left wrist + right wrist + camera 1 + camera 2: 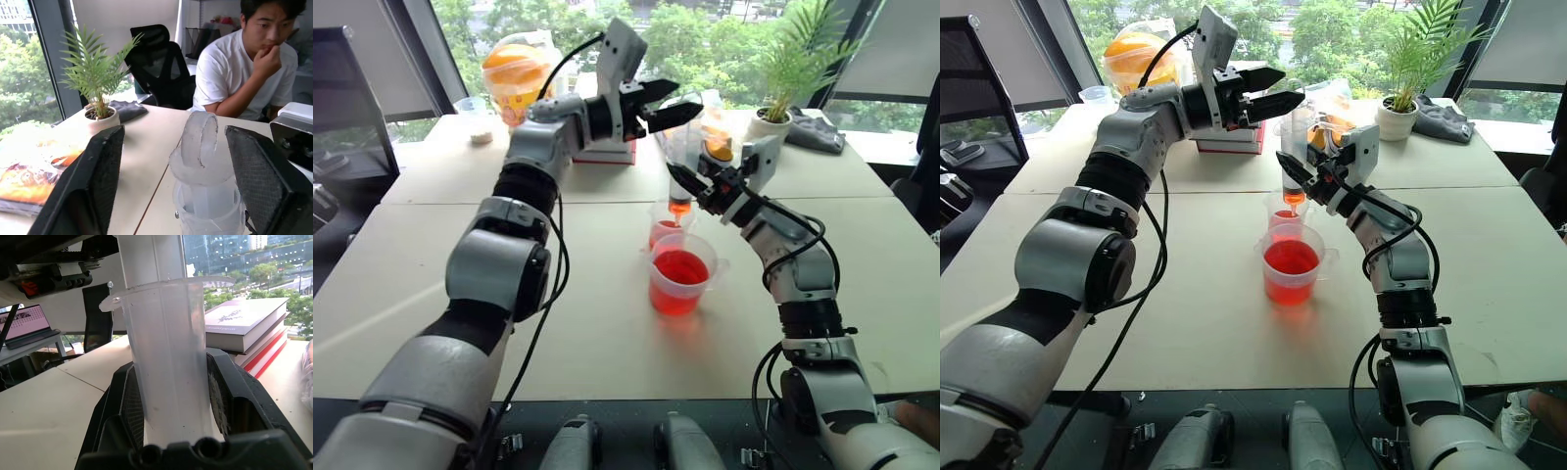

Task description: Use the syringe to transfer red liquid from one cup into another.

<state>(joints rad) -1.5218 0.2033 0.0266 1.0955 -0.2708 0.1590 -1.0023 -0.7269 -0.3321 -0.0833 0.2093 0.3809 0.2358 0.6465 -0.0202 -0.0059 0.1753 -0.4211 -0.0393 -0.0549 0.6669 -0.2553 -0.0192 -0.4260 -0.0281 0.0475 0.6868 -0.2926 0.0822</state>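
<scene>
My right jaws [1295, 168]: clamped on the barrel of the syringe [1293, 147], pads pressed to both its sides, barrel upright.
My left jaws [1268, 90]: partly open, one finger [88, 181] on each side of the plunger's thumb ring at the syringe's top; I cannot tell whether they touch it.
Syringe tip: orange-red, pointing down over the mouth of the smaller cup [1283, 213], which holds a little red liquid [1291, 257].
Larger cup [1292, 262]: just at 6 o'clock of the smaller one, touching or nearly so, about half full of red.
Open room: bare table [1185, 294] from 7 to 9 o'clock and from 3 to 5 o'clock of the cups.
In the way: stacked books [1232, 142] at 11 o'clock, a potted palm [1400, 108] and grey cloth [1442, 119] at 1 o'clock, near the far edge.
Beyond: a seated person [244, 73] past the table's side, black chairs behind.
</scene>
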